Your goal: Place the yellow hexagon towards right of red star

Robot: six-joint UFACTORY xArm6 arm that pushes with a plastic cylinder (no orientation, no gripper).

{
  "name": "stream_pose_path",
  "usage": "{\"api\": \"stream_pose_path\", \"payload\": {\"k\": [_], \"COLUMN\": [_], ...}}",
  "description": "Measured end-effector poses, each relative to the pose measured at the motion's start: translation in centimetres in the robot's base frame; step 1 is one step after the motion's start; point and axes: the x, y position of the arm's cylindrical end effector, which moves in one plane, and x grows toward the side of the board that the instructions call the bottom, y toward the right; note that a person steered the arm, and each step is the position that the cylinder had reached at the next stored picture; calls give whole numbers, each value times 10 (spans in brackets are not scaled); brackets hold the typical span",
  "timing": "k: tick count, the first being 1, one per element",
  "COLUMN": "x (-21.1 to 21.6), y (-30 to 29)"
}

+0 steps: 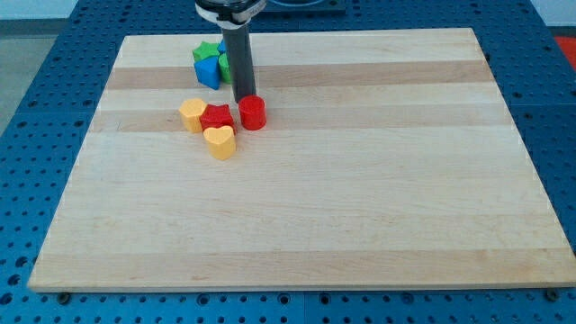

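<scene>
While my tip [244,97] touches the red cylinder [253,112], the board's [360,198] right lies open.

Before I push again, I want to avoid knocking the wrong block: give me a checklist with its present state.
1. Yellow hexagon located, at the red star's left: ok.
2. Hexagon on the star's right: not ok, not yet done.
3. Spot right of the star free: not ok, the red cylinder stands there.
4. My tip near the hexagon: not ok, it is by the cylinder's upper left.
5. Yellow heart clear of the star: cannot tell, they look touching.
</scene>
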Motion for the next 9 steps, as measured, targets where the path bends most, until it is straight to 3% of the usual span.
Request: {"api": "stream_pose_path", "payload": {"k": [2, 3, 4, 5, 7, 9], "x": [10, 38, 57, 28, 22, 78], "y": [-99, -116, -117, -118, -141, -144]}}
